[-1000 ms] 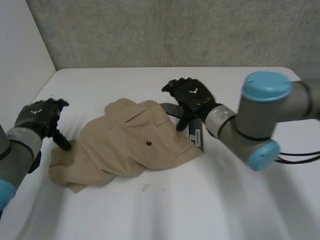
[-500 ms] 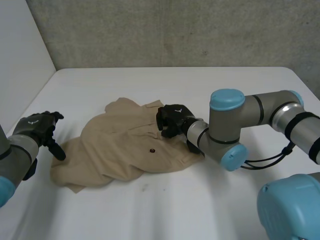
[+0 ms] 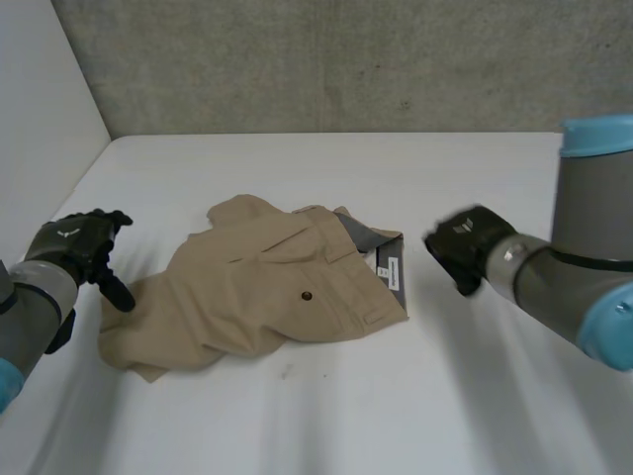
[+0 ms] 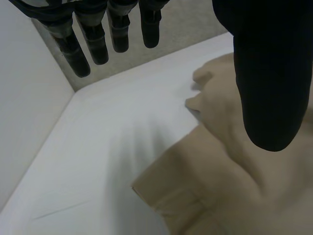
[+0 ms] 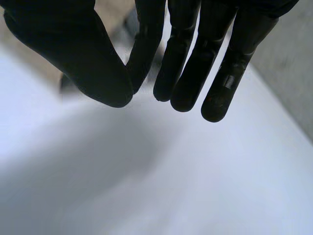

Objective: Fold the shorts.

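Observation:
The tan shorts [image 3: 267, 297] lie crumpled in the middle of the white table [image 3: 326, 416], back pocket and button up. Their waistband with its grey lining and label [image 3: 388, 267] faces my right side. My left hand [image 3: 79, 245] hovers open just off the shorts' left leg end; in the left wrist view its fingers [image 4: 98, 34] hang straight and its thumb [image 4: 269, 73] is above the cloth [image 4: 220, 186]. My right hand [image 3: 465, 247] hangs over bare table to the right of the waistband. Its fingers [image 5: 195, 54] and thumb are drawn together with nothing between them.
A grey concrete wall [image 3: 346, 59] runs behind the table. A white side wall [image 3: 40, 109] closes the left side. The table's far edge meets the wall well behind the shorts.
My right hand has left the shorts' waistband, swung right over bare table and closed its fingers. The waistband now lies flatter with its label showing. My left hand has barely moved.

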Controlling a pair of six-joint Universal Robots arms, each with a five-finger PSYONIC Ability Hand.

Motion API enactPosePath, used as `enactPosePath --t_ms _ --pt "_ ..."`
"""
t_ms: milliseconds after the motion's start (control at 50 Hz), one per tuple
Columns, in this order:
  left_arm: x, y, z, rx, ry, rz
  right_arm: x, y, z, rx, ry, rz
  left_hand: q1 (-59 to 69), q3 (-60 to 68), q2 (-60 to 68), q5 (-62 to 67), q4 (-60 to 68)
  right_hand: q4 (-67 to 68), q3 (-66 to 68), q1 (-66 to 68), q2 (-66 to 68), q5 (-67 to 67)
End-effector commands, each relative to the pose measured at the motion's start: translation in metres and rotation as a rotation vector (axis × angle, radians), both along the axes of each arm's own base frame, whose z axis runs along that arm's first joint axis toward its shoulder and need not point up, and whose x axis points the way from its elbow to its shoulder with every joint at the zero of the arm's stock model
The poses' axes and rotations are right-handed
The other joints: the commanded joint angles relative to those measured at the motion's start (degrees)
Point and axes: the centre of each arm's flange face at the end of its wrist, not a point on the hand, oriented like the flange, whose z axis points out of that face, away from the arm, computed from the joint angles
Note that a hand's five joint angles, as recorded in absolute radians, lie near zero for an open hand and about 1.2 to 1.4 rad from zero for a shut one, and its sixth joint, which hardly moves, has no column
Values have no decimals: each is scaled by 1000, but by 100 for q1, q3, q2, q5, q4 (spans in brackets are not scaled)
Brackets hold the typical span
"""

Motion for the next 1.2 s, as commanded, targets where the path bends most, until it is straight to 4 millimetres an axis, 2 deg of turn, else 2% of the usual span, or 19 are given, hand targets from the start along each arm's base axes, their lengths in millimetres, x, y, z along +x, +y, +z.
enactPosePath --t_ms 20,100,160,240,260,320,400,480,640,700,720,740,820,860,920,940,1020,1120,1200 --pt "-10 8 -2 26 0 -49 -16 -4 9 -106 -37 -52 -82 -210 -131 -216 -151 -3452 -3423 -2360 -3416 -3367" --pt "-10 8 -2 24 4 -56 4 -6 25 -130 -256 -22 -65 -193 -114 -199 -134 -4620 -4591 -3528 -4583 -4535" --pt "-10 8 1 15 5 -56 20 -10 32 -116 -395 17 -65 -193 -114 -199 -134 -4827 -4798 -3735 -4791 -4742" --pt "-9 10 7 -4 10 -52 57 -17 15 -8 -559 105 -82 -210 -131 -216 -151 -5096 -5068 -4005 -5060 -5011" --pt "-7 10 8 -7 10 -48 73 -16 9 27 -597 138 -82 -210 -131 -216 -151 -4996 -4967 -3905 -4960 -4911" --pt "-6 10 10 -12 12 -44 101 -15 -5 87 -647 200 -66 -193 -114 -199 -134 -4561 -4532 -3469 -4525 -4476" --pt "-6 11 13 -22 16 -44 123 -22 -34 125 -651 222 -65 -193 -114 -199 -134 -4021 -3992 -2929 -3985 -3936" --pt "-6 12 15 -28 17 -45 147 -18 -56 138 -647 255 -82 -210 -131 -216 -151 -3836 -3807 -2745 -3800 -3751" --pt "-6 13 18 -39 18 -47 165 -25 -95 130 -632 229 -82 -210 -131 -216 -151 -2626 -2598 -1535 -2590 -2541" --pt "-6 13 18 -40 18 -47 165 -26 -100 123 -623 219 -82 -210 -131 -216 -151 -1603 -1574 -512 -1567 -1518" --pt "-6 13 19 -43 19 -45 165 -28 -100 111 -620 213 -82 -210 -131 -216 -151 218 247 1309 254 303" --pt "-6 13 20 -45 19 -44 165 -29 -99 106 -620 206 -82 -210 -131 -216 -151 1213 1241 2304 1249 1297" --pt "-6 13 20 -46 19 -44 162 -31 -81 49 -614 184 -99 -227 -148 -232 -168 1223 1251 2314 1259 1308" --pt "-6 13 20 -46 19 -44 158 -28 -50 -8 -611 195 -99 -227 -148 -232 -168 1223 1251 2314 1259 1308" --pt "-6 13 20 -46 19 -44 147 -23 -24 -69 -580 205 -99 -227 -148 -232 -168 1223 1251 2314 1259 1308" --pt "-6 13 21 -48 18 -44 142 -16 -6 -117 -548 225 -99 -227 -148 -232 -168 1223 1251 2314 1259 1308" --pt "-5 14 23 -54 17 -45 117 -1 29 -253 -401 249 -99 -227 -148 -232 -168 1223 1251 2314 1259 1308" --pt "-6 15 27 -66 22 -57 79 14 44 -350 -150 204 -99 -227 -148 -232 -168 1223 1251 2314 1259 1308" --pt "-12 19 29 -60 41 -119 50 22 37 -342 -7 160 -49 -176 -97 -182 -117 1223 1251 2314 1259 1308"
